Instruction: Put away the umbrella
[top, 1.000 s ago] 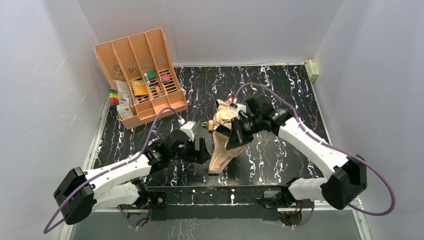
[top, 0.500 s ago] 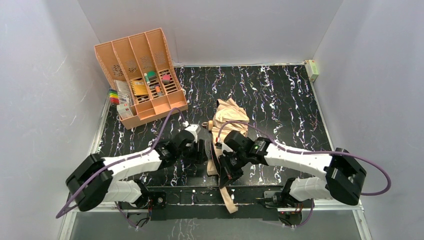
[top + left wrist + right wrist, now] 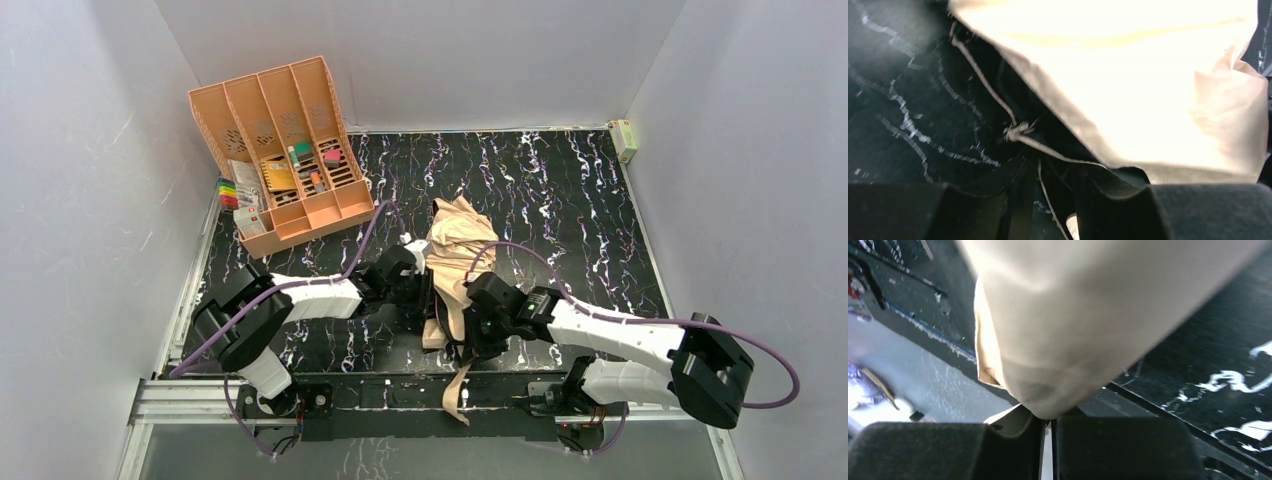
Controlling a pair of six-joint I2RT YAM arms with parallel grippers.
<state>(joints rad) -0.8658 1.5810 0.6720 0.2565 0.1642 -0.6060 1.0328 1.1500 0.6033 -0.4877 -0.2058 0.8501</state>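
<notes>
Umbrella (image 3: 460,235) lies loose near-centre on the table (image 3: 560,190), strap (image 3: 457,395) dangling off the near edge. Right pincer (image 3: 1047,427) pinches its fabric, nearly closed; left pincer (image 3: 1048,195) is at the frame, grip can't tell. Gathering step; next likely needs the canopy wrapped tight.

Left pincer (image 3: 424,288) and right pincer (image 3: 473,338) flank the umbrella (image 3: 456,236) on the black marbled table (image 3: 560,200)

Overhead view looks down; both wrist views hug umbrella (image 3: 1148,75).
</notes>
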